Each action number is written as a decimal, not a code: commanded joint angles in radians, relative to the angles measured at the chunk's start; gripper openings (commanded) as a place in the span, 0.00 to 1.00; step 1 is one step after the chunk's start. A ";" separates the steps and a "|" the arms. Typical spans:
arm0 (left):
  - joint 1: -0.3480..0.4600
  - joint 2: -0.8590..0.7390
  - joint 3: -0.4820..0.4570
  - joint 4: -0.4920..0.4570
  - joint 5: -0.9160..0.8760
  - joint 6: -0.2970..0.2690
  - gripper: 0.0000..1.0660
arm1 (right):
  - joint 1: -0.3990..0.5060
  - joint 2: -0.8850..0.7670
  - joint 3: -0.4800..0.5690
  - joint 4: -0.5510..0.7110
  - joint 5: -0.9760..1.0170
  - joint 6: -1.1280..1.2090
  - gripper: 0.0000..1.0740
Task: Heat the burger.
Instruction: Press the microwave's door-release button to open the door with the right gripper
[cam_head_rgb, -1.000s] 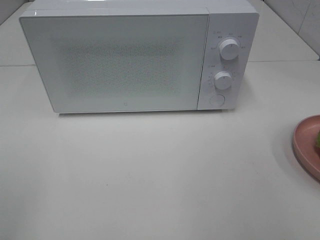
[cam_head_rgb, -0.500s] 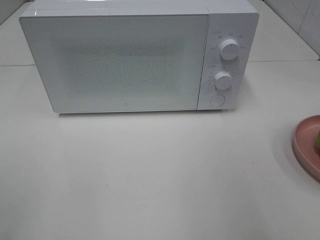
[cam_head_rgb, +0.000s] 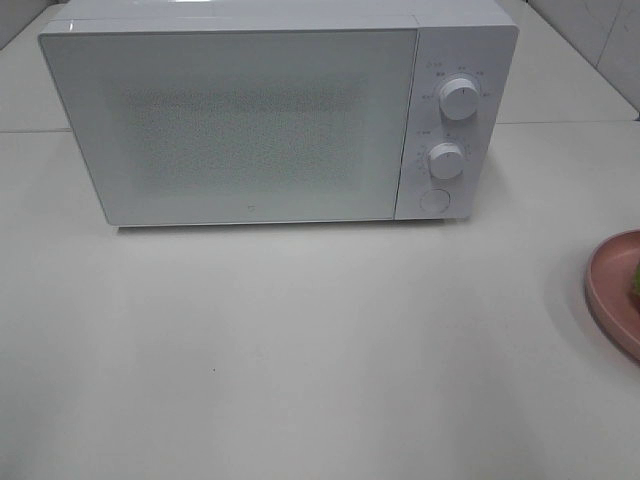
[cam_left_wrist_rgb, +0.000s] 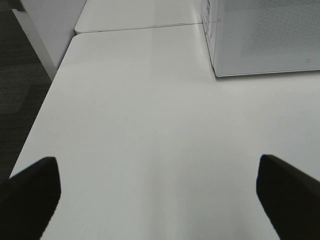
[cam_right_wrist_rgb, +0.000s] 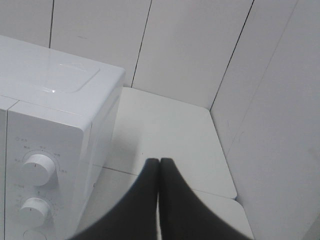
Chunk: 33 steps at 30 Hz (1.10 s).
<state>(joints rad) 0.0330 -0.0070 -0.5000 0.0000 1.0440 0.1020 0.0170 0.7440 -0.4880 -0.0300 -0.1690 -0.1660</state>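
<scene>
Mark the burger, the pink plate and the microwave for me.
burger (cam_head_rgb: 636, 283), exterior high view, green layer at the picture's edge.
pink plate (cam_head_rgb: 607, 300), exterior high view, bare inner surface.
microwave (cam_head_rgb: 240, 125), exterior high view, middle of its shut door.

- microwave (cam_head_rgb: 250, 120): white, its door speckled with a fine grey dot mesh
- knobs (cam_head_rgb: 458, 99): white, ringed by tiny grey markings
- bench (cam_head_rgb: 300, 350): plain off-white
- plate (cam_head_rgb: 603, 290): dusty pink
- burger (cam_head_rgb: 635, 283): a sliver of green
- left hand (cam_left_wrist_rgb: 157, 167) and right hand (cam_right_wrist_rgb: 159, 167): black
- wall panels (cam_right_wrist_rgb: 190, 50): white with dark seams
- floor (cam_left_wrist_rgb: 20, 75): dark grey
</scene>
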 joint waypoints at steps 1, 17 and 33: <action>0.004 -0.018 0.002 -0.006 -0.009 -0.007 0.95 | -0.002 0.070 0.074 -0.002 -0.190 0.059 0.00; 0.004 -0.018 0.002 -0.006 -0.009 -0.007 0.95 | -0.002 0.345 0.273 -0.011 -0.708 0.146 0.00; 0.004 -0.018 0.002 -0.006 -0.009 -0.006 0.95 | -0.002 0.632 0.273 -0.310 -0.889 0.660 0.00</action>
<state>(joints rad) 0.0330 -0.0070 -0.5000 0.0000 1.0440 0.1010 0.0170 1.3440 -0.2150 -0.2730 -1.0260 0.3920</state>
